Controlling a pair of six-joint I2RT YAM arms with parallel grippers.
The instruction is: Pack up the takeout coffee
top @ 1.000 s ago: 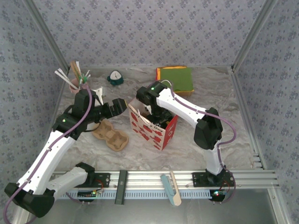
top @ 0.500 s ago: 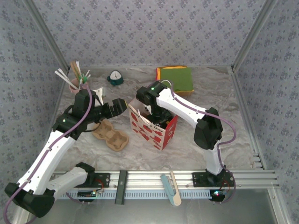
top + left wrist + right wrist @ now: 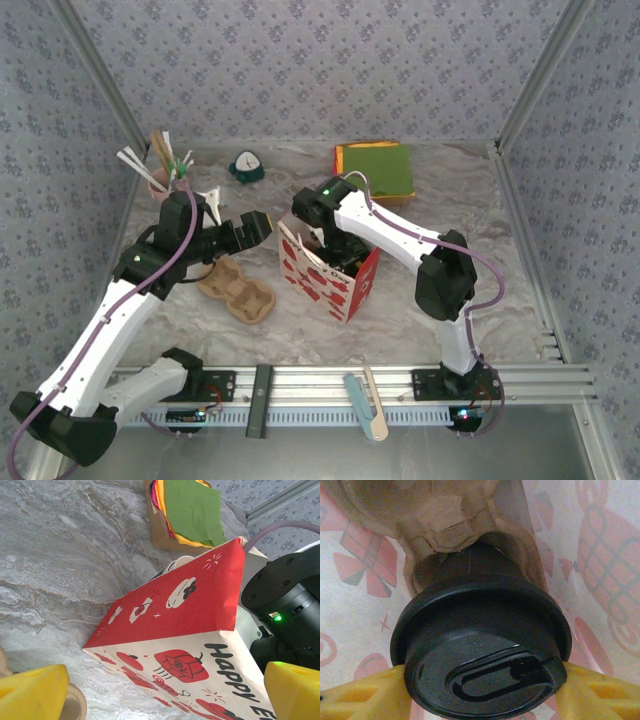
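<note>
A takeout coffee cup [image 3: 480,645], dark with a round black lid, stands in a pocket of a brown cardboard carrier [image 3: 445,520] inside the red-and-white paper bag [image 3: 327,280]. My right gripper [image 3: 481,692] reaches down into the bag, and its yellow fingers [image 3: 365,695] press the lid's rim from both sides. In the top view its wrist [image 3: 335,222] hangs over the bag's mouth. My left gripper [image 3: 256,228] hovers just left of the bag [image 3: 190,625], open, with nothing between its fingers [image 3: 32,690].
A second cardboard carrier [image 3: 238,290] lies on the table left of the bag, under my left arm. A pink cup of straws [image 3: 160,178] stands at the back left, a teal object [image 3: 246,166] beside it, and a green-topped stack [image 3: 376,170] at the back.
</note>
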